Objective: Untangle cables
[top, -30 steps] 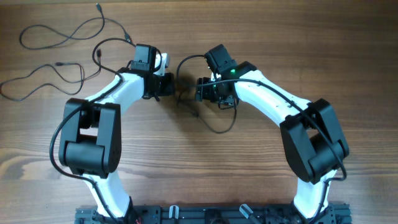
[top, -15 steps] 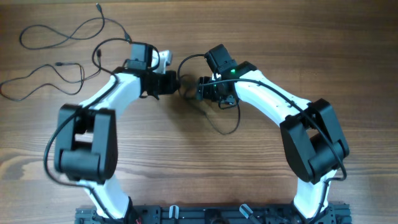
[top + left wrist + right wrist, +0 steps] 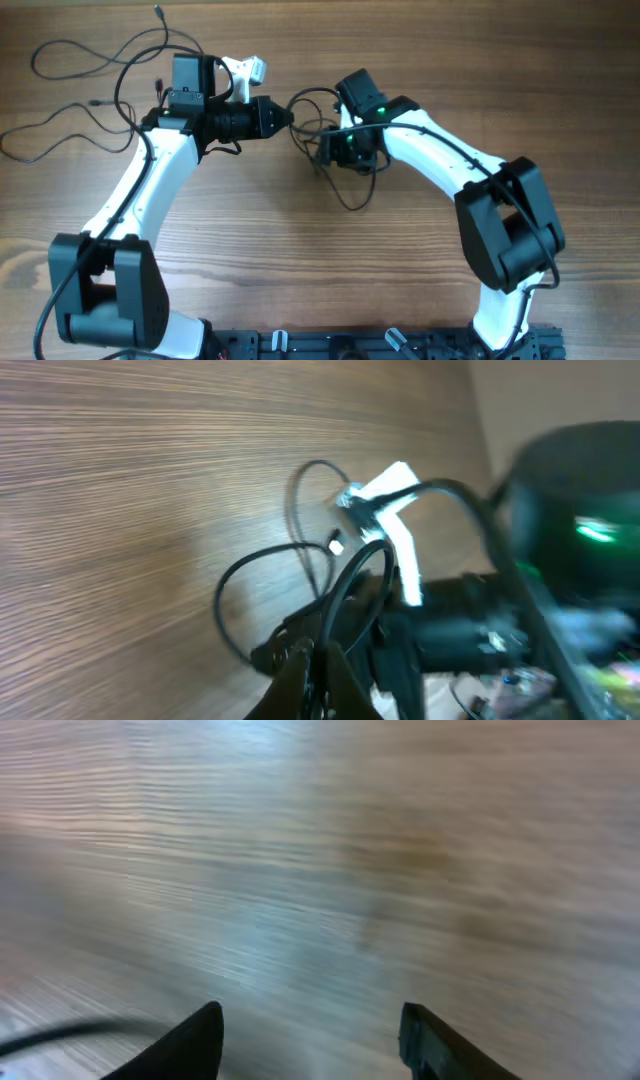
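My left gripper (image 3: 285, 117) (image 3: 318, 655) is shut on a thin dark cable (image 3: 345, 585) that rises from between its fingers. In the overhead view this cable (image 3: 352, 203) runs between the two grippers and loops down toward the table's middle. More of it curls on the wood (image 3: 225, 600) in the left wrist view. My right gripper (image 3: 322, 150) (image 3: 310, 1020) faces the left one, open, with only blurred wood between its fingers. A strand of cable (image 3: 50, 1035) passes at its lower left. The part of the cable under the right wrist is hidden.
Two more thin cables lie spread at the back left: one (image 3: 90, 62) near the far edge, another (image 3: 55, 140) below it. The right arm's black body with a green light (image 3: 590, 530) fills the right side of the left wrist view. The arm bases (image 3: 330, 345) stand at the front edge.
The left arm has swung out to the left and stretched, with its gripper shifted right and up, still shut on the cable. The cable's loop has shifted. The right arm has hardly moved.
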Motion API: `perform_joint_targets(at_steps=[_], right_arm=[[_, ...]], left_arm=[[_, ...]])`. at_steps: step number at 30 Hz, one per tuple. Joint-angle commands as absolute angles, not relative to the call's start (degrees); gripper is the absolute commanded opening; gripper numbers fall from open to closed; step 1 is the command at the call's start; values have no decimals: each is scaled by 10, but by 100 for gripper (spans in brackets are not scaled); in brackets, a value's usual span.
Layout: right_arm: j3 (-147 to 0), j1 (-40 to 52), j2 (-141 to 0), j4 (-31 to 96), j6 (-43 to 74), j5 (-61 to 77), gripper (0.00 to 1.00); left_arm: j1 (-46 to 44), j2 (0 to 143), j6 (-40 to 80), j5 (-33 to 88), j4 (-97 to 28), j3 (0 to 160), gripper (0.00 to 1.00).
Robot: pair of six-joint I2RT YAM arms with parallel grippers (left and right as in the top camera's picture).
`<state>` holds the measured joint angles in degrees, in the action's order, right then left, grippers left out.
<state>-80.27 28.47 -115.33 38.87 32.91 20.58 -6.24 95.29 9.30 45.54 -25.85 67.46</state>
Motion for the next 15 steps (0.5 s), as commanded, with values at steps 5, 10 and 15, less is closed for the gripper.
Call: perform_joint_targets(at_steps=[5,10,15], right_arm=[[-800,195,-1103,439,307,321,66],[-800,186,-1004,440,294,345,74],[-800,218,-934,422,279,344,89]], left_arm=[[-56,900,138,335,-321,674,4],[-57,899,142,372,-341,674,4],[-57,899,178,443,-330,674,4]])
